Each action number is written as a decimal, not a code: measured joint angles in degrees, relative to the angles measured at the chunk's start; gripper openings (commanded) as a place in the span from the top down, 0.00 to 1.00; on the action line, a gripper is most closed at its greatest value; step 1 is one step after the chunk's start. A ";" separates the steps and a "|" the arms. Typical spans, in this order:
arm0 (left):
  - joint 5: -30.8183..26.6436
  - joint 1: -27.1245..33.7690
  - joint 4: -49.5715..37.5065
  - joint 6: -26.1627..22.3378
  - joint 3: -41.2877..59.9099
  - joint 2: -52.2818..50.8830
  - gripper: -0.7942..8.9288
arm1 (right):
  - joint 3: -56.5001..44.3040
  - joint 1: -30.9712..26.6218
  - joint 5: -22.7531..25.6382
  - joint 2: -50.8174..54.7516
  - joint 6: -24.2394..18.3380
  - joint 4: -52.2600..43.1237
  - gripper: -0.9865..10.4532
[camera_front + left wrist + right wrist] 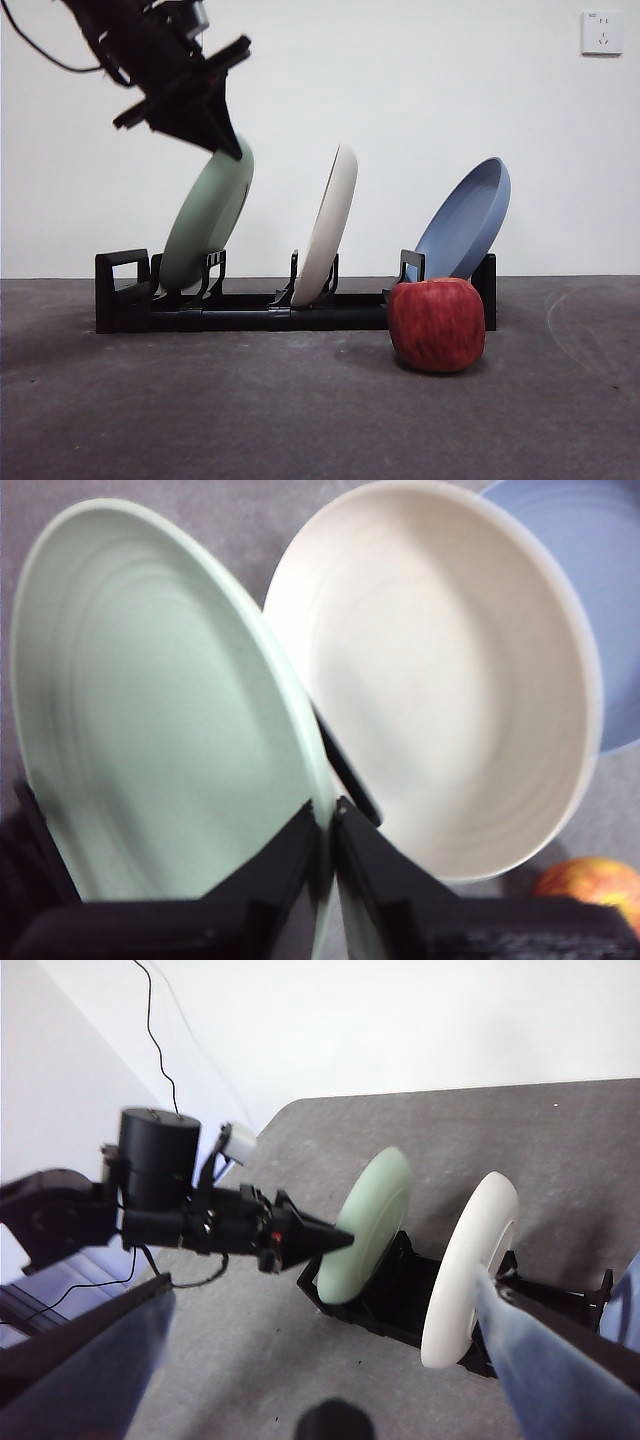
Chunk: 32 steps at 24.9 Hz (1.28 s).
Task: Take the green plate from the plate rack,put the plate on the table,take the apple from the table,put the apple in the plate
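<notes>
Nearest, apple (437, 324); left hand (226, 138) pinches green plate's (205, 222) rim, plate leaning right.

Even bright light; wrist views blurred.

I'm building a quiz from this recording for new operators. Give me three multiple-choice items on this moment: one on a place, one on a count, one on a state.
1. Where is the apple?
A. on the table in front of the rack's blue-plate end
B. in the green plate
C. held by a claw

2. How many plates stand in the plate rack?
A. two
B. three
C. four

3. What is the left claw doing?
A. hanging open above the apple
B. closed on the green plate's rim
C. resting on the table

Answers:
1 A: it sits on the table before the blue plate.
2 B: the green plate, white plate and blue one.
3 B: the left wrist view shows its jaws pinching the rim, the plate in its slot.
</notes>
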State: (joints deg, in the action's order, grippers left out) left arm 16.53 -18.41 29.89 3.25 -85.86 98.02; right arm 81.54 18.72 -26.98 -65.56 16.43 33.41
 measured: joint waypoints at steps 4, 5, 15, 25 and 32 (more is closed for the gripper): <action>-1.55 -0.83 6.88 -1.77 -12.90 -1.31 0.93 | 0.00 0.00 0.00 0.00 0.00 0.00 0.48; -1.09 -0.92 9.09 -2.29 -17.18 -1.62 0.93 | 0.00 0.00 0.00 0.00 0.00 0.00 0.48; -2.03 -6.71 46.36 -12.87 -51.69 -2.40 0.93 | 0.02 0.00 6.54 0.00 -1.11 -0.02 0.48; -7.19 -13.79 46.45 -14.23 -41.72 -15.54 0.93 | 0.09 0.00 7.28 -0.04 -2.36 -0.02 0.48; -11.98 -19.52 46.45 -12.81 -17.09 -26.47 0.93 | 0.11 0.00 7.28 -0.04 -2.54 -0.02 0.48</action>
State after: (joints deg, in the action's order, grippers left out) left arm 4.56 -37.93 76.34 -9.56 -102.96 71.55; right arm 81.65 18.72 -19.70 -65.60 13.89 33.39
